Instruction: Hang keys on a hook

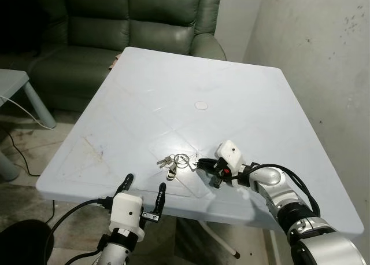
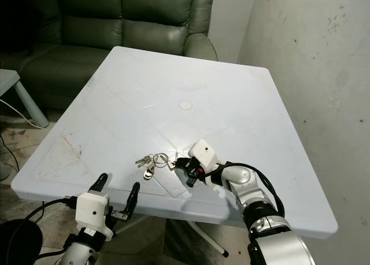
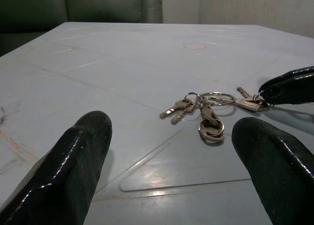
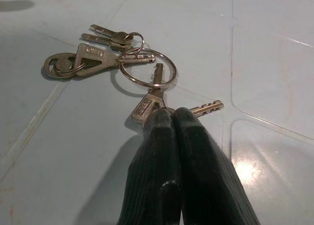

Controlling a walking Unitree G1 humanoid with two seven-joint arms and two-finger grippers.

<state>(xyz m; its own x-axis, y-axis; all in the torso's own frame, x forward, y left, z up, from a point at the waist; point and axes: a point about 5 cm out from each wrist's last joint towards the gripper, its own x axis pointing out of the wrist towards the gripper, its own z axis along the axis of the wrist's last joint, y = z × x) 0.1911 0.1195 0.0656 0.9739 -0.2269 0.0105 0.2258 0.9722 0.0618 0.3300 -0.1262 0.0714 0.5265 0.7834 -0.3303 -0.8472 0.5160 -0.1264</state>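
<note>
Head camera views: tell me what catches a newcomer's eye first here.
A bunch of silver metal keys on a ring lies near the front edge of the pale blue plastic table. The right gripper has its black fingers pinched shut on one key of the bunch. The left gripper hovers open just before the table's edge, facing the keys, with a dark green sofa behind.

We see the pale table (image 1: 243, 97) brightly lit from above, with soft glare patches just beside the right tool (image 4: 172, 118), whose shadow falls beneath it. The sofa (image 1: 115, 22) behind sits dim. Near fingertips (image 3: 73, 156) of the left tool look sharp.
</note>
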